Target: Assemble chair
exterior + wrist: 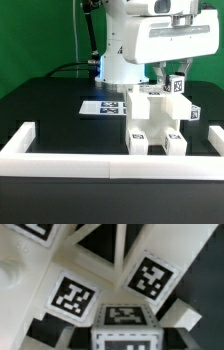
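Exterior view: chair [150, 120] is lying on the black table [40, 110], just behind the front border wall [90, 160] and to the exterior view's right of the marker board [103, 105]. Gripper [165, 80] is hanging at the chair's upper rear edge; it is gripping a small tagged white cube. Wrist view: tagged white chair panels are filling the frame at close range.

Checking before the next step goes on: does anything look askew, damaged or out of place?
Nothing stands out. The chair lies behind the border wall, no pieces visibly broken. The gripper is at its top; the wrist view is too close to judge fits.
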Available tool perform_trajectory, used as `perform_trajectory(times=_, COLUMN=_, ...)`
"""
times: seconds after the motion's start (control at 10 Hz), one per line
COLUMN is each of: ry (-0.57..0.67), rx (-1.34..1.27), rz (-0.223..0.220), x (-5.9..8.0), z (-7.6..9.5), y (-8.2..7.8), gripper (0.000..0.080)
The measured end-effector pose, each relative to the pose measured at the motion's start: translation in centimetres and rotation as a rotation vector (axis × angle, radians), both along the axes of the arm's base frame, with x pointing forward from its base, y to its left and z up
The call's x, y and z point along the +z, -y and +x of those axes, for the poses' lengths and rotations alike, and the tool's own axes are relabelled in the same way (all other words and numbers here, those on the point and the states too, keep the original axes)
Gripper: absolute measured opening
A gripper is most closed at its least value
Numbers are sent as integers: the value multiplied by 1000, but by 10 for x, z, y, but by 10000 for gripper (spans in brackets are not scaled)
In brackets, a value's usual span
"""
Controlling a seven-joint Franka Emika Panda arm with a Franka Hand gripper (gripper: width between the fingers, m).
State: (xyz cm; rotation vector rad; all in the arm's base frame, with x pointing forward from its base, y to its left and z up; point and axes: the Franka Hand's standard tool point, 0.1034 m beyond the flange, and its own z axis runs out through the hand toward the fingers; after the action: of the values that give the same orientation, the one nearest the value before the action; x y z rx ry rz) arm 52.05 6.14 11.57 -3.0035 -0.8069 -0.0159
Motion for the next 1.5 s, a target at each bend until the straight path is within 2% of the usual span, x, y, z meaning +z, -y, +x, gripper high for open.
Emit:
perform_trajectory(times=0.7, ry=-29, rx=-791, rz=18, x=-1, z=1, y=-2, gripper=288)
perform_trajectory(times=0.9, ry=-38, rx=-976, rz=21, x=-1, z=1, y=-3, gripper=288)
perform_trajectory(times=1.1, ry=-42, rx=-1053, rz=21, x=-1, z=1, y=-4, gripper=288)
perform_trajectory(times=1.2, ry=-42, rx=-1050, rz=21, x=-1, z=1, y=-4, gripper=382)
perform_trajectory(times=1.3, ry=-40, rx=-1035, rz=19, x=-1, z=1, y=-4, gripper=521)
perform_trajectory(times=1.4, ry=-35, rx=-966, rz=16, x=0, z=1, y=-6, gripper=609)
perform_trajectory(times=1.5, ry=-31, rx=-932, rz=17, x=1, z=1, y=-7, gripper=609)
